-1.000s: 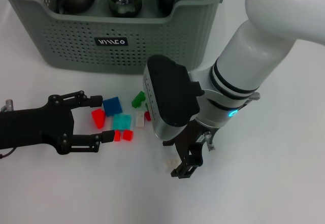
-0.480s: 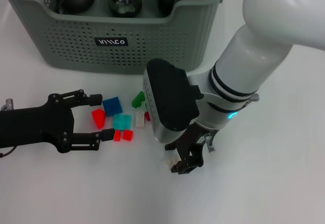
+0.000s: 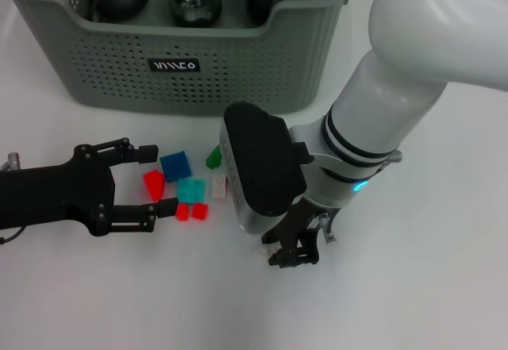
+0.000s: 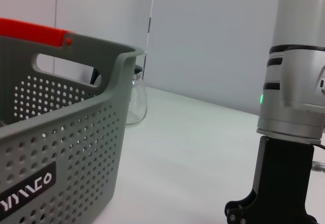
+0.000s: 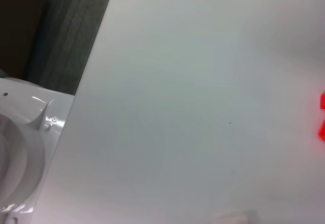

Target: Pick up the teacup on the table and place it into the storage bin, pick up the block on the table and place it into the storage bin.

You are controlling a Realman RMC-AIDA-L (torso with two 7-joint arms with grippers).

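My right fingers point(image 3: 292, 255) are lowered to the white worktop point(image 3: 413, 286) near its front edge, closing in around a small pale cream block point(image 3: 262, 250). I cannot tell whether they have pinched it yet; the block shows just beside the black tips, resting on the surface. I hold the wrist steep so the tips come down on either side of so small a piece.

My left fingers point(image 3: 155, 182) hover near the left edge of the worktop, spread wide and holding nothing, with the scatter of small plastic blocks point(image 3: 184, 185), red, blue, teal and green, just in front of them.

The large grey-green perforated plastic storage bin point(image 3: 182, 68) stands at the back edge, its dipped front rim facing me, which should make dropping a block in easy. Dark rounded vessels already sit inside; I see no teacup on the worktop.
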